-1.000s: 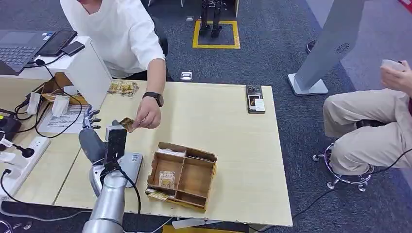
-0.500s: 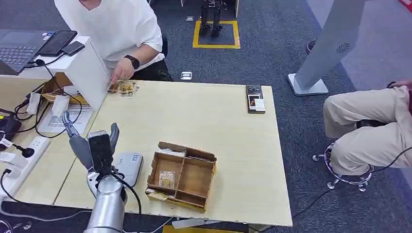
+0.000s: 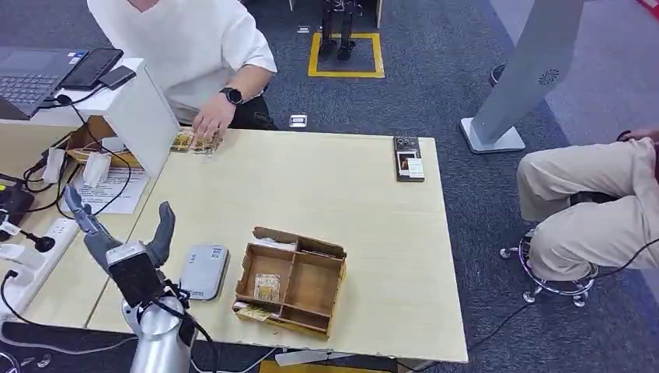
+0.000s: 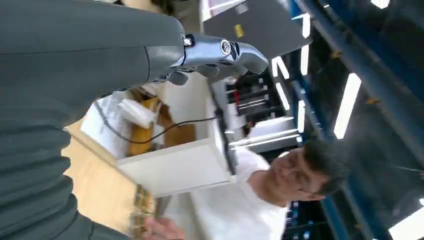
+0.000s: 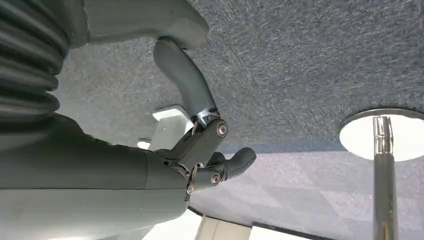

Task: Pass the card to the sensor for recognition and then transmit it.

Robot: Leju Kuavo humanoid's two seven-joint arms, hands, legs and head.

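Cards (image 3: 196, 141) under person's hand (image 3: 208, 123)

Tan table (image 3: 342, 186), brown cardboard tray (image 3: 294, 281), grey sensor (image 3: 204, 271), blue-grey carpet (image 3: 435, 70).

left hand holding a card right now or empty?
Empty. In the head view the left hand is raised beside the grey sensor, fingers spread, nothing between them. The left wrist view shows no card in it either.

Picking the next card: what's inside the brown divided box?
One card lies in the divided box's near-left compartment. Its right compartments look bare; the far-left one is partly hidden by its wall.
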